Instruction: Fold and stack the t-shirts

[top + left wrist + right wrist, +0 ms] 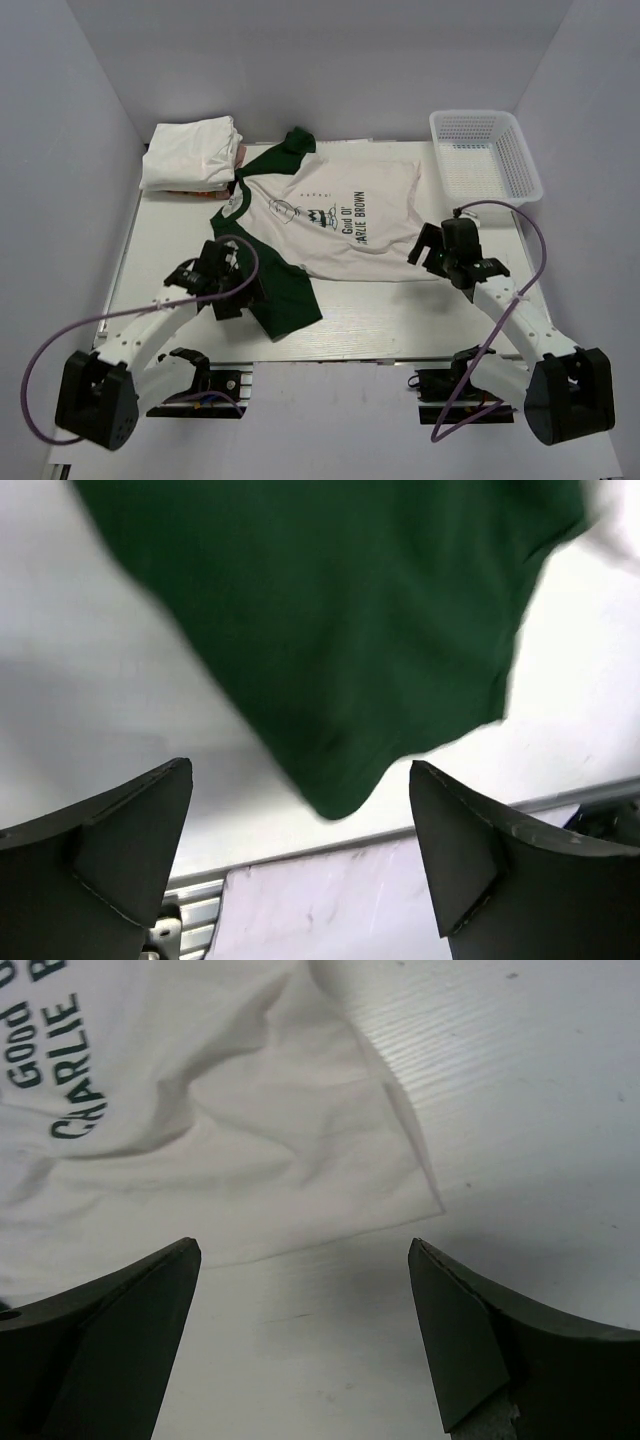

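Folded white t-shirts sit piled at the back left of the worktop. The left end effector hangs open over the green sleeve, holding nothing. The Charlie Brown t-shirt lies flat in the middle. The right end effector is open too, just by the hem corner. I think folding is only starting: each must pinch its edge. The front has room; the basket stands back right, near the shirt.

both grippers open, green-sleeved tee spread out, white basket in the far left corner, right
No, the top external view shows the basket in the far right corner; folded white shirts fill the far left. The left gripper and right gripper are open and the tee lies spread out.
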{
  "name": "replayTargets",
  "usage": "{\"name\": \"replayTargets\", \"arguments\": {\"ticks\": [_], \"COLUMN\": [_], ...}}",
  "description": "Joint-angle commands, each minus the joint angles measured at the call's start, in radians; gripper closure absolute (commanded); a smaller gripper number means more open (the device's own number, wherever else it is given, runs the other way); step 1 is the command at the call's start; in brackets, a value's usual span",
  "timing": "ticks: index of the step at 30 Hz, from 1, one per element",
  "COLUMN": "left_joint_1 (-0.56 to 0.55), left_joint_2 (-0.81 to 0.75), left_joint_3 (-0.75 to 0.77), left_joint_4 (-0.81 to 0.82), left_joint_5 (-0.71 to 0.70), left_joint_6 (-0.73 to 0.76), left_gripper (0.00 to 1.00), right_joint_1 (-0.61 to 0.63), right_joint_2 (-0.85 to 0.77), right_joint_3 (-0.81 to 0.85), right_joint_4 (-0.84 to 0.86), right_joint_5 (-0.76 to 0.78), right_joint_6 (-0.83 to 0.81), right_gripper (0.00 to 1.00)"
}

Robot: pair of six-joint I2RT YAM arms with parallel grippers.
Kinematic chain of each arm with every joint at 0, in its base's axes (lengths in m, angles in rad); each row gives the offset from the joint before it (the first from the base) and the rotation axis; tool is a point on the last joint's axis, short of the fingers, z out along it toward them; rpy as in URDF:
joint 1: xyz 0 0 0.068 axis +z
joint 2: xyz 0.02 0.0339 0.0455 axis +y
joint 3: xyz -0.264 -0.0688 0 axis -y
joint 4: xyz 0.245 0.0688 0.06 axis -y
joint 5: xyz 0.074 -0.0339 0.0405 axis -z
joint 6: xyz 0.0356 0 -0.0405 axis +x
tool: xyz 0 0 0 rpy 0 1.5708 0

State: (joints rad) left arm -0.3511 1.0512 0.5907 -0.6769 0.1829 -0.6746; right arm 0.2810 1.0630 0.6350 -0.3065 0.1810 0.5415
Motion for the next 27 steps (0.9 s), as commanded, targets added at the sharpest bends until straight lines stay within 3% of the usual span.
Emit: {"name": "replayTargets", "arguments": {"ticks": [1, 8, 10, 12, 13, 14, 16, 17, 18, 19, 22, 27], "left_joint_1": [-0.029, -0.054, -0.065, -0.074, -0.074, -0.074, -0.074, -0.074, -0.074, -0.074, -0.074, -0.074], "left_joint_2": [-0.065, 0.03, 0.062, 0.099, 0.108, 0.121, 0.151, 0.151, 0.161, 0.161, 0.139, 0.011], "left_joint_3": [-0.104, -0.155, -0.155, -0.155, -0.155, -0.155, -0.146, -0.146, -0.135, -0.115, -0.028, 0.226], "left_joint_4": [-0.035, 0.123, 0.184, 0.23, 0.246, 0.258, 0.258, 0.249, 0.249, 0.249, 0.195, -0.077], "left_joint_5": [0.072, 0.072, 0.082, 0.096, 0.096, 0.096, 0.083, 0.073, 0.057, 0.056, -0.008, -0.031], "left_joint_6": [-0.083, -0.1, -0.1, -0.1, -0.1, -0.1, -0.1, -0.1, -0.088, -0.079, -0.037, -0.046], "left_gripper": [0.01, 0.14, 0.16, 0.28, 0.35, 0.56, 0.78, 0.97, 1.0, 1.0, 1.0, 1.0], "right_joint_1": [-0.029, -0.085, -0.089, -0.095, -0.095, -0.1, -0.105, -0.106, -0.105, -0.102, -0.102, -0.092], "right_joint_2": [-0.02, 0.113, 0.174, 0.199, 0.21, 0.239, 0.273, 0.293, 0.293, 0.282, 0.241, 0.103], "right_joint_3": [-0.043, -0.069, -0.06, -0.061, -0.064, -0.07, -0.069, -0.067, -0.069, -0.072, -0.072, 0.101], "right_joint_4": [-0.016, 0.082, 0.116, 0.135, 0.162, 0.17, 0.181, 0.188, 0.204, 0.217, 0.247, -0.032], "right_joint_5": [0.063, -0.021, -0.023, -0.04, -0.041, -0.04, -0.031, -0.035, -0.078, -0.092, -0.097, -0.153], "right_joint_6": [0.026, 0.0, -0.006, -0.008, -0.006, -0.003, 0.001, -0.002, -0.009, -0.014, -0.014, -0.046], "right_gripper": [0.1, 0.1, 0.15, 0.25, 0.29, 0.32, 0.43, 0.5, 0.59, 0.76, 1.0, 1.0]}}
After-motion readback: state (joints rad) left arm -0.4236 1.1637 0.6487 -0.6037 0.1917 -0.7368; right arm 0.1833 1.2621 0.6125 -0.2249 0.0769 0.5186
